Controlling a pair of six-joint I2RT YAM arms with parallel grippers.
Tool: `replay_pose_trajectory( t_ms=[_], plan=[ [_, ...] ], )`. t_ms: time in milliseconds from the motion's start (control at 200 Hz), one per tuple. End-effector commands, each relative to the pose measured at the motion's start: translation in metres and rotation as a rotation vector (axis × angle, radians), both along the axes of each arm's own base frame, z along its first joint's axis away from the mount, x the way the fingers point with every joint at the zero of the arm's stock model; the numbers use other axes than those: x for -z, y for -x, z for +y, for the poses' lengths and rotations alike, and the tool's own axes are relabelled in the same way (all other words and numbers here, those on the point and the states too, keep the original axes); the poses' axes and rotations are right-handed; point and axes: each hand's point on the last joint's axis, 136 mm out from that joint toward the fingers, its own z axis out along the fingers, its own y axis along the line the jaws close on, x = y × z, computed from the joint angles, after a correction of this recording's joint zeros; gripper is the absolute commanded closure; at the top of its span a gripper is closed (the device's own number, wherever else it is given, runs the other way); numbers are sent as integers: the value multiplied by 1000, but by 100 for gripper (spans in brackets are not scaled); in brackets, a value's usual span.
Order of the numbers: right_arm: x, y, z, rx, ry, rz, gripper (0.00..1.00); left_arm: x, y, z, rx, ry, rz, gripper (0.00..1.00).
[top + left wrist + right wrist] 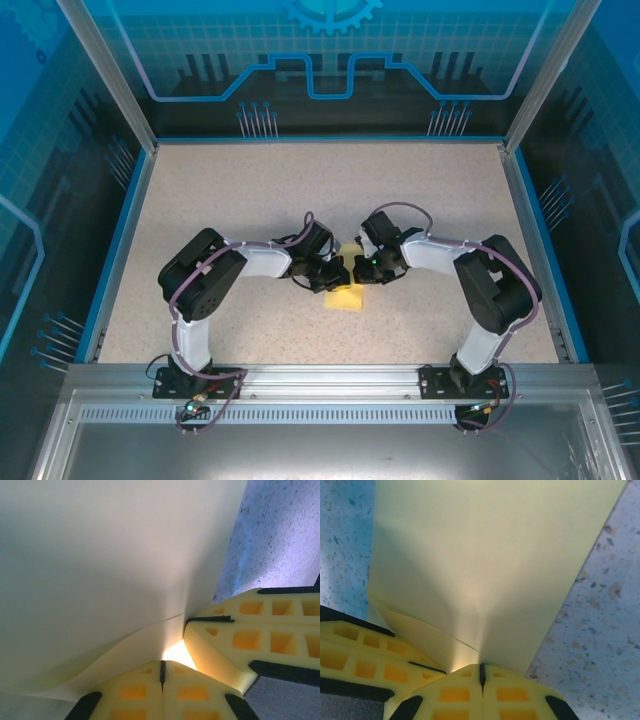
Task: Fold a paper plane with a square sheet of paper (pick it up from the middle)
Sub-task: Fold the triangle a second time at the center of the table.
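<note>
The square sheet of paper [347, 298], pale yellow, is held between my two grippers at the middle of the table, bent along a pinched ridge. My left gripper [335, 274] is shut on the paper [100, 555], its fingertips [162, 669] meeting at the ridge. My right gripper [362, 269] is shut on the paper [485, 555] right beside it, tips [481, 670] closed on the ridge. Each wrist view shows the other gripper's yellow fingers [240, 635] [365, 652] close by. A layered edge shows near the pinch. A finished paper plane is out of view.
The speckled beige table [250, 190] is bordered by a blue rim [118, 240] and clear enclosure walls. Both arm bases [190, 375] stand on the metal rail at the near edge.
</note>
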Motion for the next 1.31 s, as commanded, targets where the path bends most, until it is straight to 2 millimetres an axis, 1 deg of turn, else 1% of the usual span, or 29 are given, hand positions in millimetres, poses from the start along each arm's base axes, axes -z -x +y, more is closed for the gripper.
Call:
replay_pose_trajectory(
  t_ms=[0, 45, 145, 260, 375, 465, 640, 790, 960, 1085, 1140, 1215, 1300],
  plan=[
    [47, 26, -48, -5, 265, 117, 98, 20, 10, 16, 9, -79, -51, 96],
    [52, 28, -56, -4, 315, 141, 98, 17, 4, 18, 8, -84, -113, 93],
    [57, 30, -56, -6, 338, 163, 98, 20, -2, 24, 15, -106, -168, 90],
    [61, 31, -60, -2, 380, 179, 98, 24, -2, 26, 9, -101, -176, 88],
    [63, 31, -65, 6, 406, 186, 98, 29, -3, 34, -17, -108, -171, 88],
    [64, 31, -65, 7, 411, 186, 98, 30, -8, 42, -53, -106, -166, 87],
    [64, 31, -67, 8, 423, 182, 98, 24, -27, 59, -119, -121, -180, 86],
    [65, 31, -67, 5, 427, 182, 98, 16, -43, 68, -137, -136, -193, 85],
    [64, 30, -66, 0, 431, 176, 98, 16, -59, 83, -146, -181, -186, 85],
    [63, 30, -66, -4, 433, 172, 98, 6, -70, 95, -164, -189, -207, 85],
    [63, 29, -65, -5, 429, 169, 98, -2, -73, 95, -163, -179, -220, 84],
    [61, 29, -63, -7, 421, 165, 98, -16, -71, 89, -147, -136, -237, 85],
    [59, 28, -61, -8, 412, 159, 98, -35, -63, 76, -117, -43, -258, 85]
  ],
)
